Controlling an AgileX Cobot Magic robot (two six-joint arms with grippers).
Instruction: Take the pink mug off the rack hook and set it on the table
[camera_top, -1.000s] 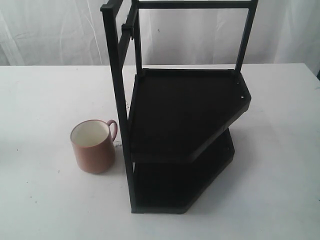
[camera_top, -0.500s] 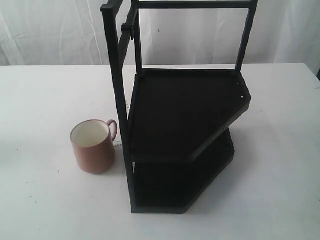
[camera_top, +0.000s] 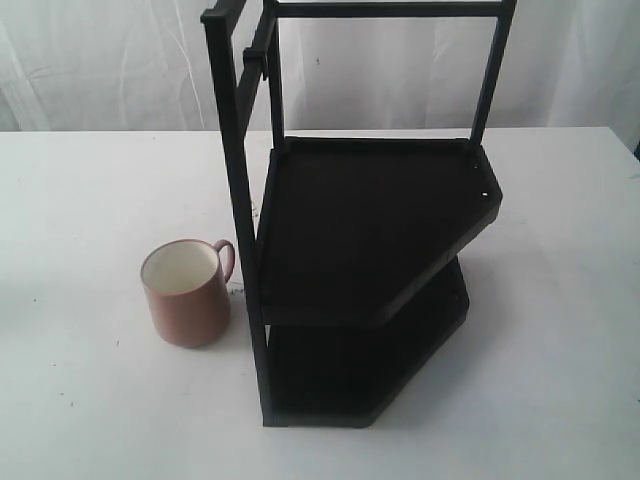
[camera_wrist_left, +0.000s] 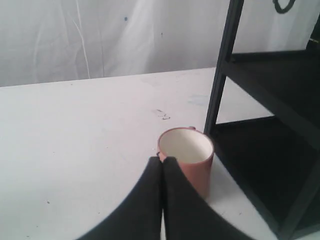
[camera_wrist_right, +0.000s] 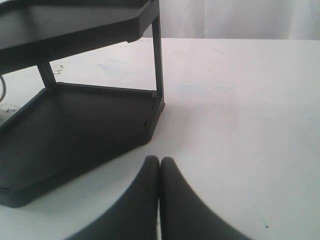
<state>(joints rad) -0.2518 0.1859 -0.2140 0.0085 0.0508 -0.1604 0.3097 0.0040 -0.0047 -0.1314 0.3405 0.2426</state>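
Mug position first: you have the pink mug (camera_top: 187, 293) standing upright on the table (camera_top: 80, 190), mouth up, with its cream inside showing. It sits just beside the tall black rack (camera_top: 370, 230), on the left of it in the exterior view, close to the rack's front corner post. Its loop handle (camera_top: 226, 258) turns toward that post; from the exterior view you cannot tell whether handle and post touch. The rack hook (camera_top: 262, 50), up on the top side bar, carries nothing.

Your left gripper (camera_wrist_left: 161, 160) hangs above the table near the mug, with the mug's rim just past its tips in the left wrist view. Its two black fingers are pressed together tip to tip, with nothing between them. It does not touch the mug.

Your right gripper (camera_wrist_right: 159, 160) is on the other side of the rack, over bare tabletop, near the lower shelf's angled edge. Its fingers are likewise closed flat against each other and hold nothing.

Neither arm shows in the exterior view. Both rack shelves are bare as far as you can see, and a few small dark specks mark the white tabletop near the mug.
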